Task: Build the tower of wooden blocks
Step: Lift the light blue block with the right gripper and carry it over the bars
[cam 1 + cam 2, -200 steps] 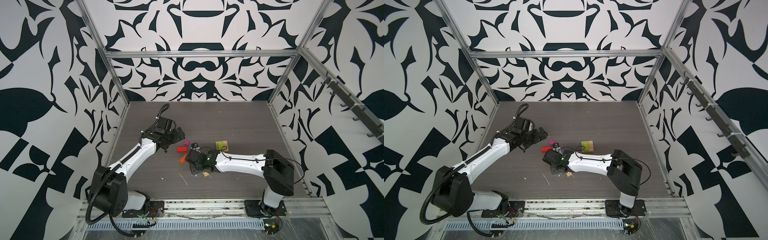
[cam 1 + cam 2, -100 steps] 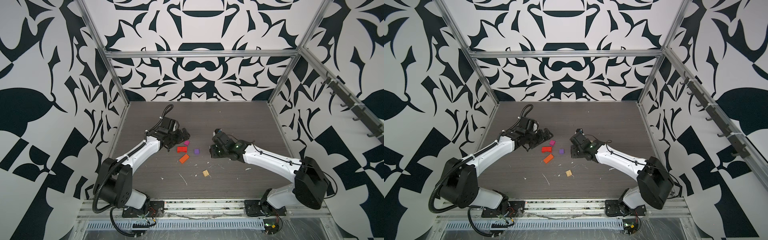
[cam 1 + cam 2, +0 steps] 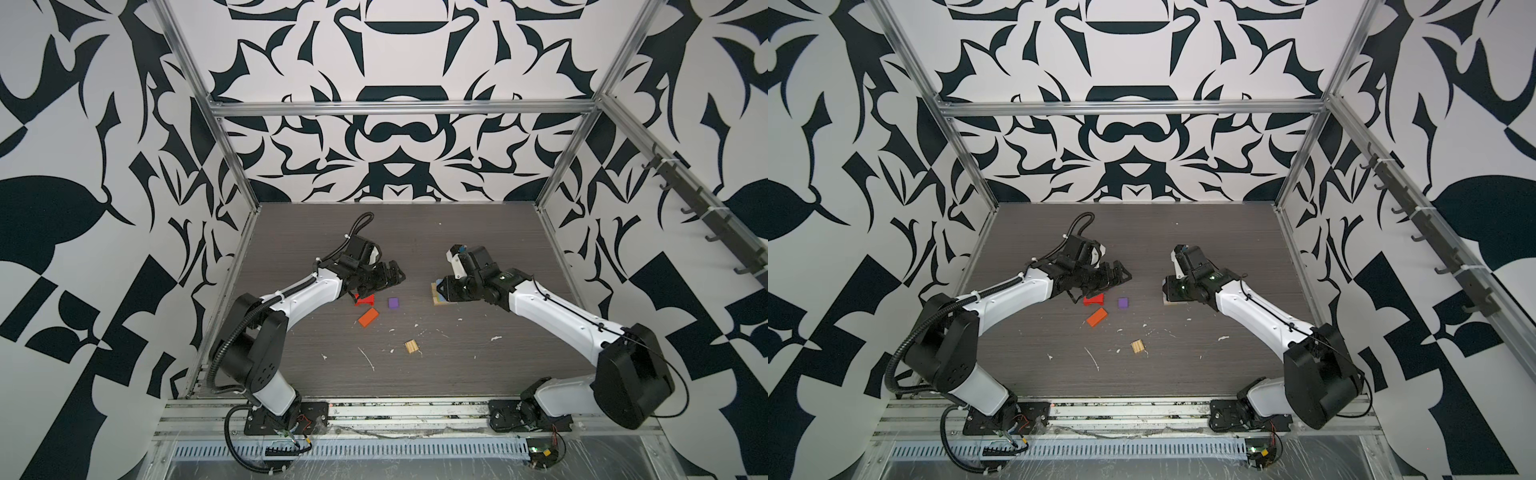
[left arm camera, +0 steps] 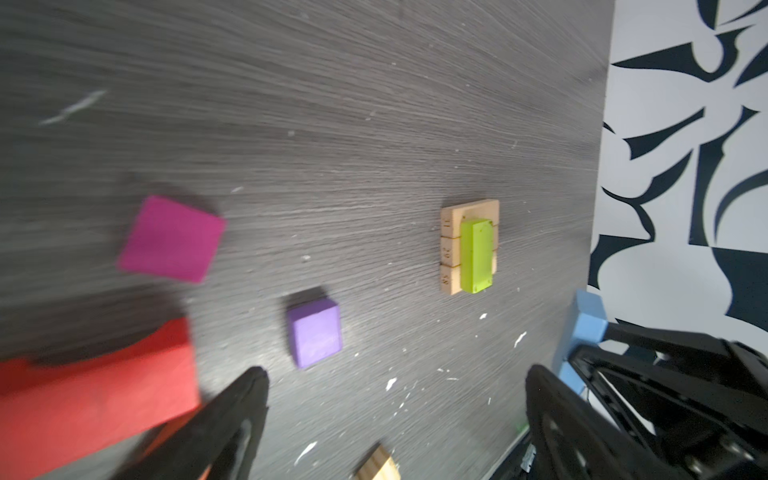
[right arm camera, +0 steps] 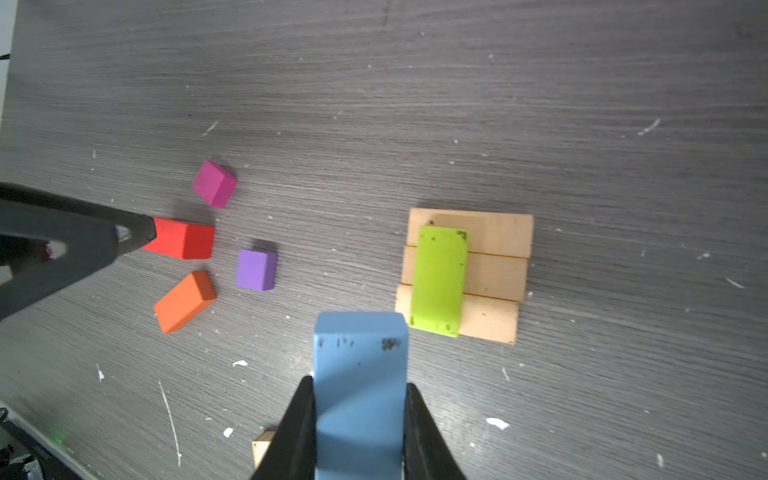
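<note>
– Dark wood-grain tabletop [image 3: 415, 241] inside black-and-white patterned walls. What stands built?

– I see the wood block tower [image 5: 482, 274] at its start only: three tan wooden planks [image 5: 498, 232] side by side as a base, and a lime green rectangular block [image 5: 438, 282] lying flat across them along one edge. Half the base is left bare, I judge for a neighbour.

– Right arm?

– My right gripper [image 5: 359, 384] is clamped on a light blue rectangular block [image 5: 359, 345], held by its long sides and raised near the base, not touching it. That grip leaves the block's far end clear of the jaws, which should suit setting it down beside the green.

– Left?

– My left gripper [image 4: 397, 374] is spread wide and empty, hovering by the red rectangular block [image 5: 183, 239], likely staged for it. An orange rectangular block [image 5: 185, 301], purple cube [image 5: 255, 270], magenta cube [image 5: 214, 183] and ridged tan square [image 3: 411, 347] lie loose, well apart from the base.
</note>
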Action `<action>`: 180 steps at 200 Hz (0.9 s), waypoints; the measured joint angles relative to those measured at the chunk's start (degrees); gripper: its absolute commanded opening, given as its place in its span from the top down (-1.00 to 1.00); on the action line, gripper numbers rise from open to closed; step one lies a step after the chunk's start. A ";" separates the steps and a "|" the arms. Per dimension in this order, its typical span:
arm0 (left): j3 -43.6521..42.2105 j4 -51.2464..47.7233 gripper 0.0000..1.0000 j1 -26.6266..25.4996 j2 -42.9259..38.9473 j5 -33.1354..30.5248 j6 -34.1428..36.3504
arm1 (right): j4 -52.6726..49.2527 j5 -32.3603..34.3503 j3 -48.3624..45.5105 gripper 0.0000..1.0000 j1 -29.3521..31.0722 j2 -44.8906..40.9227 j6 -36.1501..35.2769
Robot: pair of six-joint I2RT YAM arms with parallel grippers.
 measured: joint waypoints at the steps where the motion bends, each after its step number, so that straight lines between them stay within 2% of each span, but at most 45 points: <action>1: 0.11 0.04 -0.98 -0.11 0.13 0.04 0.00 | 0.00 -0.09 -0.04 0.48 -0.09 0.00 -0.02; 76: 4.66 5.18 -0.98 -4.76 7.06 3.08 -1.62 | 1.99 -4.00 -2.67 0.50 -7.13 0.13 -3.82; 180: 6.78 10.47 -0.97 -6.54 12.79 5.40 -4.90 | 6.27 -3.85 -3.17 0.51 -9.16 5.38 -5.57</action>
